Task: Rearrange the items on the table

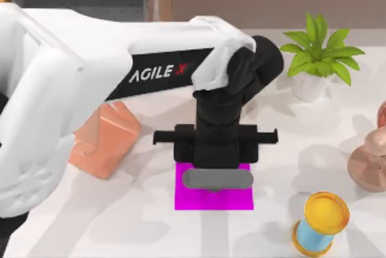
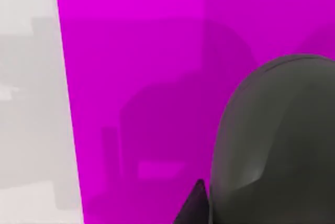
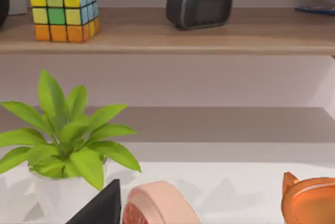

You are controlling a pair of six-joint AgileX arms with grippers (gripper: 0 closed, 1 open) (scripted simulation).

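Observation:
A dark grey oval mouse [image 1: 217,179] lies across the small magenta mat [image 1: 214,198] on the white table [image 1: 139,222]. My left gripper [image 1: 214,149] hangs straight down over it, its black body covering the mouse's far side. In the left wrist view the mouse [image 2: 277,140] bulks large over the mat [image 2: 136,77], and one dark fingertip [image 2: 193,203] sits right against its side, but the gripper is still open. A dark edge of my right gripper [image 3: 104,208] shows in the right wrist view, off toward the plant.
A salmon box [image 1: 105,140] stands left of the mat. A potted plant [image 1: 316,59] is at the back right, a copper-coloured figure [image 1: 369,158] at the right edge, and a yellow-ended blue spool [image 1: 319,222] at the front right. Shelves behind hold a colour cube [image 3: 63,12] and a black speaker [image 3: 199,5].

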